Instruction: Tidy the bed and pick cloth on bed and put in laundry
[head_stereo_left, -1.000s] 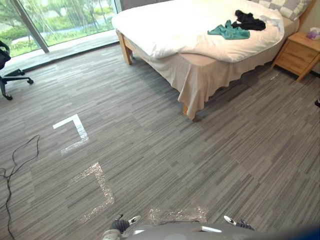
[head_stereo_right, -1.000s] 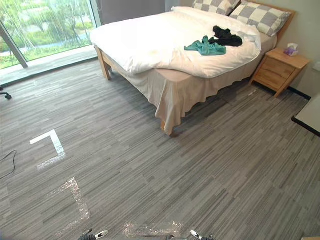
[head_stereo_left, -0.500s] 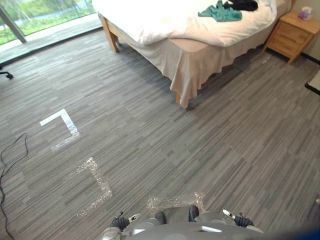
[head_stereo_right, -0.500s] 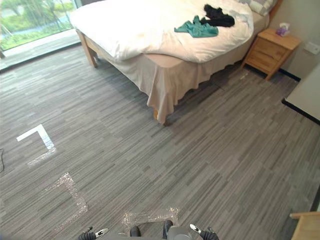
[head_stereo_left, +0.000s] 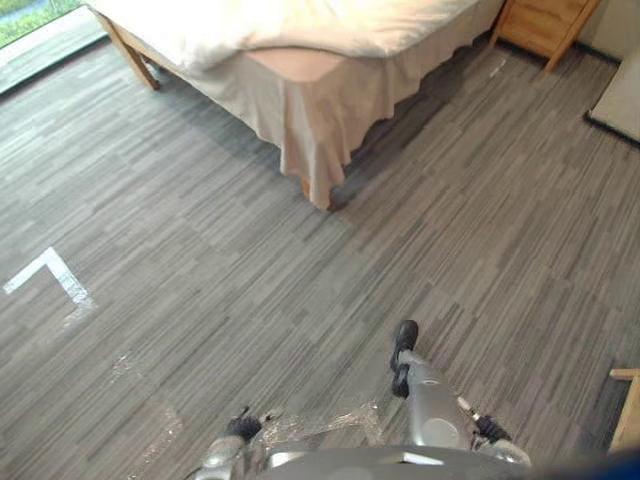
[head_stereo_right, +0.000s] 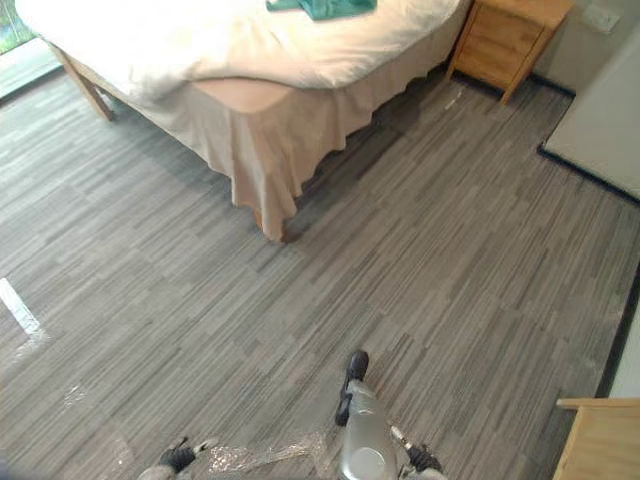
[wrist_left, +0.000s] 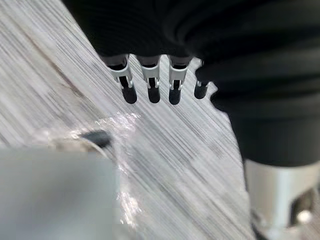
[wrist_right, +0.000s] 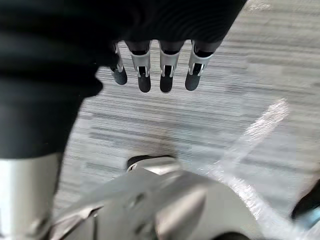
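Note:
The bed (head_stereo_right: 200, 50) has a rumpled white duvet and a beige skirt, and it lies across the top of both eye views. A teal cloth (head_stereo_right: 322, 6) rests on the duvet at the upper edge of the right eye view. My left hand (wrist_left: 150, 87) hangs low at my side over the grey carpet, its fingers straight and holding nothing. My right hand (wrist_right: 165, 75) hangs the same way on the other side, also empty. Both hands are far from the bed, at the bottom of the left eye view: the left hand (head_stereo_left: 243, 427) and the right hand (head_stereo_left: 488, 428).
A wooden nightstand (head_stereo_right: 505, 35) stands right of the bed. A pale flat surface with a dark edge (head_stereo_right: 600, 120) lies at the right. A light wooden piece (head_stereo_right: 600, 440) sits at the lower right corner. White tape marks (head_stereo_left: 45, 275) are on the carpet.
The whole picture has shifted: the camera has moved nearer the bed and turned down, so the black cloth and pillows have left the view. Both hands still hang empty.

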